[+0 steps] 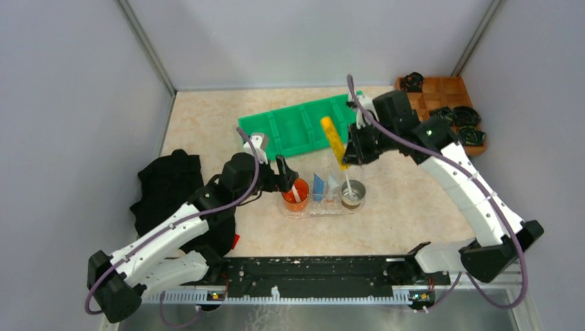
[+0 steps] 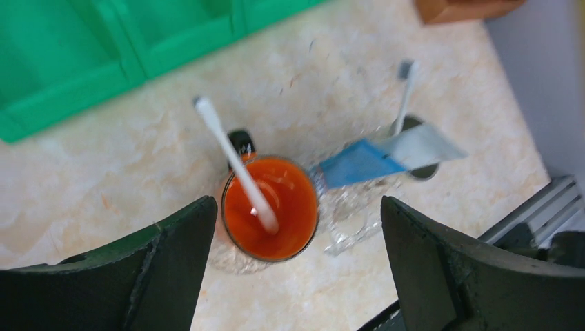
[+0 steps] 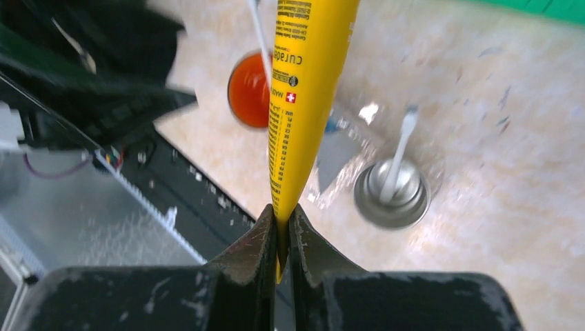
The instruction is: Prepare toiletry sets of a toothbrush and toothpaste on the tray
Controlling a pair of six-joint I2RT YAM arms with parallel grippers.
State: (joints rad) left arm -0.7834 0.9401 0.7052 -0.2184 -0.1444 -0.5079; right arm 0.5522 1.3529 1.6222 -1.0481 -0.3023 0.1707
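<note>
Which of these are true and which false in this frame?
1. The right fingers pinch the yellow tube. True.
2. A toothbrush stands in the orange cup. True.
3. The left fingers grip that toothbrush. False: they are open, holding nothing.
4. The metal cup is empty. False: the other toothbrush stands in it.
5. The blue tube is in the orange cup. False: it stands on the tray between the cups.
</note>
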